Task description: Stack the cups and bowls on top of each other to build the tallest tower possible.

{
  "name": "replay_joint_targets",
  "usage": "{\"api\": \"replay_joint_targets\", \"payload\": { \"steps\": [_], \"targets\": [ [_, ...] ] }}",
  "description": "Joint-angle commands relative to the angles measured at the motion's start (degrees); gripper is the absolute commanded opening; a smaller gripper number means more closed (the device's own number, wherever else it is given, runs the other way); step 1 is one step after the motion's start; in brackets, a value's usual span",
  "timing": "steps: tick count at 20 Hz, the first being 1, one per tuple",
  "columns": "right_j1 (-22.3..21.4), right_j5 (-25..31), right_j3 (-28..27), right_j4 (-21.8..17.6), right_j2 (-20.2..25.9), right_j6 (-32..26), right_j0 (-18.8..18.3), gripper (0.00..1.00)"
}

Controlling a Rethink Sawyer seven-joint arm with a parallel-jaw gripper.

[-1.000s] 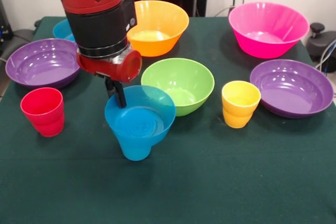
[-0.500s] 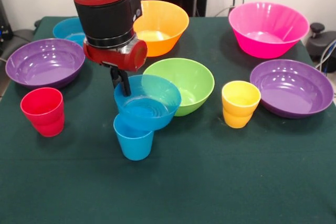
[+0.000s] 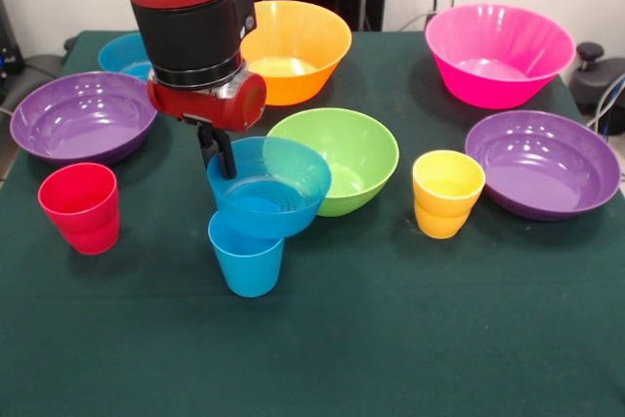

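"Writing or labels anywhere?"

"None that I can read. Every piece is plain glossy plastic on a dark green cloth table (image 3: 410,339)."

"What is the gripper (image 3: 217,155) doing?"

"I see its black fingers (image 3: 224,158) pinched on the near-left rim of a small blue bowl (image 3: 270,187), one finger inside and one outside, so the jaws are closed on that rim. The bowl hangs tilted just above the blue cup (image 3: 246,261), a plain tapered tumbler standing upright. Whether the bowl's underside touches the cup's rim, I cannot tell."

"And the rest?"

"A lime green bowl (image 3: 342,155), round and deep, sits just behind the held bowl. The yellow cup (image 3: 446,192) with its stepped waist stands to the right of it, and the red cup (image 3: 80,207), same stepped shape, stands at the left. Two wide shallow purple bowls lie at either side: left purple bowl (image 3: 73,116), right purple bowl (image 3: 544,163). At the back stand the orange bowl (image 3: 298,46) and the pink bowl (image 3: 498,54), both large and flared. A second blue bowl (image 3: 122,54) peeks from behind the red and black arm (image 3: 190,26)."
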Motion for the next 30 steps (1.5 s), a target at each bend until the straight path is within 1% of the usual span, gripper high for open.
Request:
{"api": "replay_joint_targets", "payload": {
  "steps": [1,8,10,18,25,27,30],
  "targets": [
    [3.1,-2.5,0.9,-5.5,3.7,-10.0,-0.3,0.00],
    [5.0,1.9,-4.3,-5.2,4.1,-10.4,0.6,0.00],
    [5.1,2.9,-4.7,-5.0,4.1,-10.4,0.7,0.00],
    [4.9,3.7,-4.9,-4.8,4.1,-10.3,0.3,0.00],
    [3.3,4.9,-3.8,-4.2,4.4,-10.9,-0.5,0.00],
    [3.7,5.5,-4.6,-4.1,4.3,-10.8,-0.1,0.00],
    [3.6,5.4,-4.2,-4.0,4.4,-10.7,-0.2,0.00]
  ]
}}
